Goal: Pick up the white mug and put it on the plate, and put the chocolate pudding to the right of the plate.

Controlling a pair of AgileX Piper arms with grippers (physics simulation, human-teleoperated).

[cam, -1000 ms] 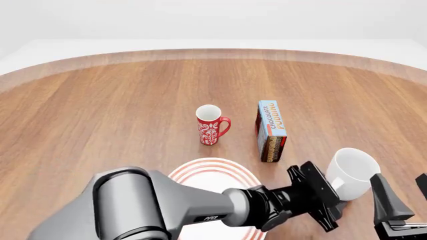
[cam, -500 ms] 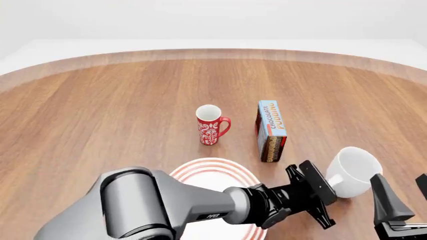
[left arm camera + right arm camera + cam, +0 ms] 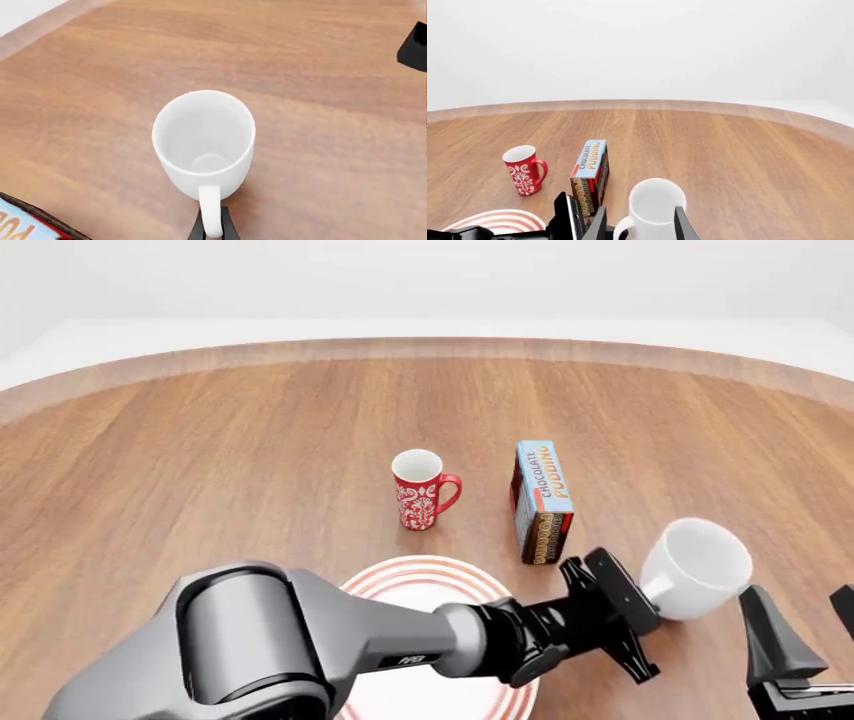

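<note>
White mug [image 3: 695, 567] lifted, tilted since 1 second ago.
Left gripper [image 3: 638, 612] clamps its handle; plate [image 3: 400, 575] waits at 9 o'clock.

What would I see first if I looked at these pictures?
First, the big grey left arm reaching across the near part of the table, its left gripper pinching the handle of the white mug, tipped and lifted. Behind it stand a chocolate pudding box and a red mug, with the plate underneath the arm.
</note>
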